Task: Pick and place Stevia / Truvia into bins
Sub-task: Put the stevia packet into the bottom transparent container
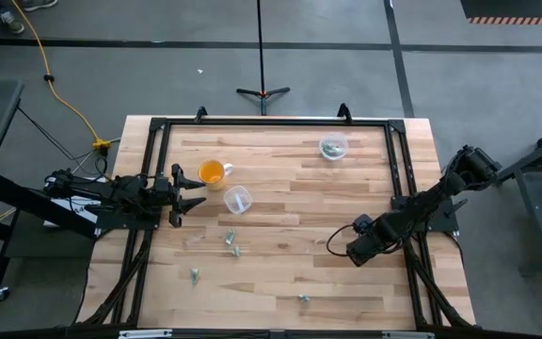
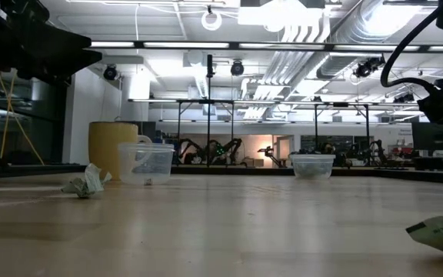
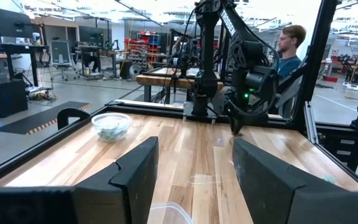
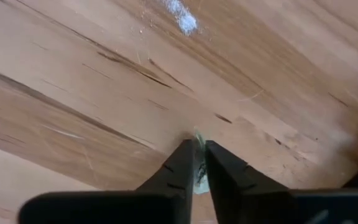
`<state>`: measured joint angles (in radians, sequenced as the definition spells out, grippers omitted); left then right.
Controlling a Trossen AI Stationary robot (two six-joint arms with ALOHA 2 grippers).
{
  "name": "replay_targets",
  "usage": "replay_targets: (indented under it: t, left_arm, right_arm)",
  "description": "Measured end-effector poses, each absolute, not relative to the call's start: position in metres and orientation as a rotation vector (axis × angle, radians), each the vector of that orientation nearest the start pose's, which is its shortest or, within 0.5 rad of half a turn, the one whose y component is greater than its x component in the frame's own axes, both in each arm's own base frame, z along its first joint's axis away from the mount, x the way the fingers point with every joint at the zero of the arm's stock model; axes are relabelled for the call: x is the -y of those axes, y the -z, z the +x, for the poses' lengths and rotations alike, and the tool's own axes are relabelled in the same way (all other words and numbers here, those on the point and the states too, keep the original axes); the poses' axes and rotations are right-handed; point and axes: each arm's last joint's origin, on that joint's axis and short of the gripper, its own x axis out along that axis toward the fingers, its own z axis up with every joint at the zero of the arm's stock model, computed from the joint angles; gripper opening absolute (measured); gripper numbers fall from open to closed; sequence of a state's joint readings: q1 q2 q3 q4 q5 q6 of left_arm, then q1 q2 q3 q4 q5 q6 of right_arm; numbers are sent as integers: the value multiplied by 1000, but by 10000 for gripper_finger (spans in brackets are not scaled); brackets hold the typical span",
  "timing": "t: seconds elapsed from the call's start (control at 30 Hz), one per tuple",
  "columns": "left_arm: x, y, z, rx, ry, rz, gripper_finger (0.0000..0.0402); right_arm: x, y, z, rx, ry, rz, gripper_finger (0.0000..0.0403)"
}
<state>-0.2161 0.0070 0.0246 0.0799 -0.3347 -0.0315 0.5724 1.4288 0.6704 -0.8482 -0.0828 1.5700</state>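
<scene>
Several green-and-white Stevia packets lie flat on the wood: near the middle (image 1: 227,237) (image 1: 236,250), toward the near edge (image 1: 196,275) (image 1: 303,299). One clear cup (image 1: 238,200) stands beside the orange cup (image 1: 213,172). The other clear cup (image 1: 333,147), near the far edge, has packets inside. My left gripper (image 1: 191,188) is open and level beside the near clear cup, whose rim (image 3: 166,211) shows under its fingers. My right gripper (image 4: 197,168) points down at the table, right of centre (image 1: 331,241), shut on a packet. My right gripper pinches one Stevia packet (image 4: 198,173) between its two fingers, coming from above and pointing down at the wood. Only a thin green-white strip of the packet shows in the gap. Whether it rests on the table or is lifted just clear, I cannot tell.
A black frame rail (image 1: 271,123) runs around the table. The orange cup stands close to my left gripper's fingers. Bare wood lies between the two arms. A person (image 3: 288,46) is beyond the table's right side, behind my right arm (image 3: 247,81).
</scene>
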Motion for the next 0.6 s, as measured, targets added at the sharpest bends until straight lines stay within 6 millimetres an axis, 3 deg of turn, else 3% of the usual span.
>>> replay_targets:
  t: [0.1,0.23,0.43,0.6]
  left_arm:
    - [11,-179,94,96,-117,-58,241]
    - [11,-179,94,96,-117,-58,241]
    - [11,-179,94,97,-117,-58,241]
    - [11,-179,94,97,-117,-58,241]
  right_arm:
    - [-110,-143,168,-1485,768,789,5]
    - [-110,-144,180,-1356,680,788,5]
    - [-104,-150,209,-1107,537,752,1]
    - [-89,-160,236,-892,398,612,1]
